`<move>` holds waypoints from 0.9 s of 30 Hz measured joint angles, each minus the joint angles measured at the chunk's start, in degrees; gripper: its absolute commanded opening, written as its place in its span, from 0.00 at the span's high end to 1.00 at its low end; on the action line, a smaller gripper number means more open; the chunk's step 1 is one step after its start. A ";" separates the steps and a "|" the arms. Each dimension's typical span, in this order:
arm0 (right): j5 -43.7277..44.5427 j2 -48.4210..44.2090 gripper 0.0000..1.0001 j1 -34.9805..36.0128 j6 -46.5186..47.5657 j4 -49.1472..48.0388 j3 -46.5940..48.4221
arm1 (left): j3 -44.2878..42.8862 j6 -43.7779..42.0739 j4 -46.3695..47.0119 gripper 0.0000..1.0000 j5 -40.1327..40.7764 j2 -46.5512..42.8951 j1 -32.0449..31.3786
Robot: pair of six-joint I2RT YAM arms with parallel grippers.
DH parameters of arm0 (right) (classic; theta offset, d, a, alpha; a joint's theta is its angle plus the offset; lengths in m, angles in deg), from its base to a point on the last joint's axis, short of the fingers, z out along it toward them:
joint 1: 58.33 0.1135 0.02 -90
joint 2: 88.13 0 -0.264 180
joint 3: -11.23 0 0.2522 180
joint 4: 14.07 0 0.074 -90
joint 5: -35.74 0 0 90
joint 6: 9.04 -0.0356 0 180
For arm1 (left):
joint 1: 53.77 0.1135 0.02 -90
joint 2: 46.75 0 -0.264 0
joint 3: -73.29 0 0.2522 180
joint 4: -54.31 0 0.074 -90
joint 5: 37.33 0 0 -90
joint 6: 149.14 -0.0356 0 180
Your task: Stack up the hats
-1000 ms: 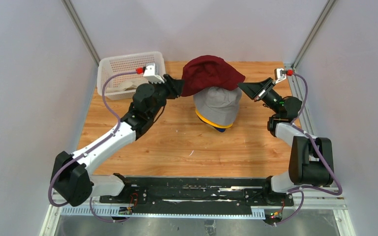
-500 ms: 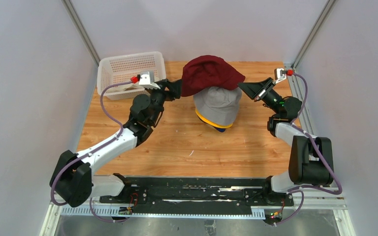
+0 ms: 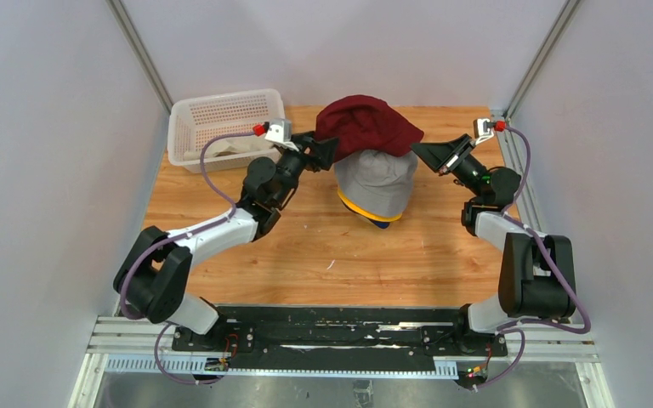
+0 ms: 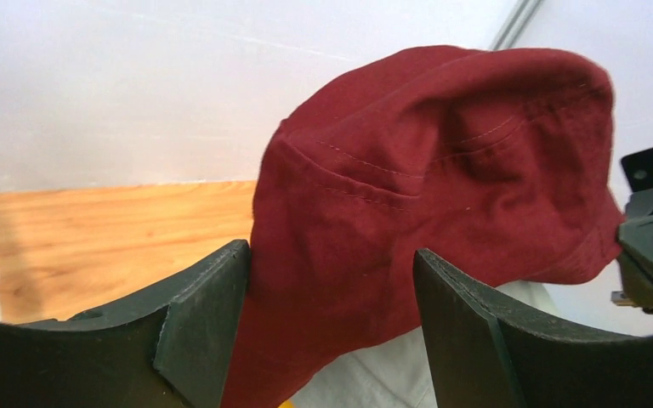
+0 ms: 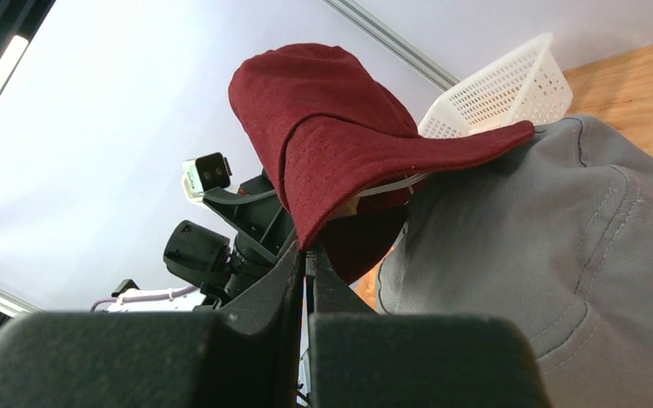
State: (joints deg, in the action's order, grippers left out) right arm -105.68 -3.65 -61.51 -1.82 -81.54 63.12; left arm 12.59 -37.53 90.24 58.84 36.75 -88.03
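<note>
A dark red hat (image 3: 366, 123) hangs tilted over a stack of hats: a grey hat (image 3: 378, 183) on top, a yellow brim (image 3: 364, 213) and a navy edge (image 3: 380, 224) under it. My right gripper (image 3: 419, 150) is shut on the red hat's right brim; in the right wrist view the brim (image 5: 323, 127) runs down into the gripper (image 5: 306, 251). At the hat's left side my left gripper (image 3: 326, 150) stands open. In the left wrist view, red fabric (image 4: 425, 170) fills the gap of the gripper (image 4: 332, 255) and touches its left finger (image 4: 200, 319).
A white perforated basket (image 3: 221, 110) stands at the back left with something beige (image 3: 225, 147) in it. Wooden table (image 3: 306, 246) lies in front of the stack. Grey walls close in both sides and the back.
My left gripper has opened wider, and its wrist has swung right, closer to the red hat, with the elbow drawn in. The right arm and the hats have not moved.
</note>
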 measured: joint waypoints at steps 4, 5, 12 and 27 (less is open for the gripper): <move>0.02 0.28 0.99 0.00 -0.11 -0.15 0.00 | -2.27 0.13 3.48 0.65 -2.43 2.82 0.00; 0.04 0.37 0.99 0.00 -0.13 -0.24 0.00 | -2.75 0.37 4.24 0.73 -2.75 3.43 0.04; 0.15 0.50 0.99 0.00 -0.35 -0.79 0.04 | -5.07 1.05 5.92 0.97 -4.20 4.96 0.00; 0.68 3.04 0.99 0.00 -2.58 -1.31 5.57 | -33.57 -0.11 -25.24 1.00 -7.56 6.80 0.44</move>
State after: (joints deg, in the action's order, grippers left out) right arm -105.00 -0.61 -61.51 -4.40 -82.85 68.69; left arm -20.98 -37.64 65.00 51.28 43.55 -87.60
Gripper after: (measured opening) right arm 0.011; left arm 0.035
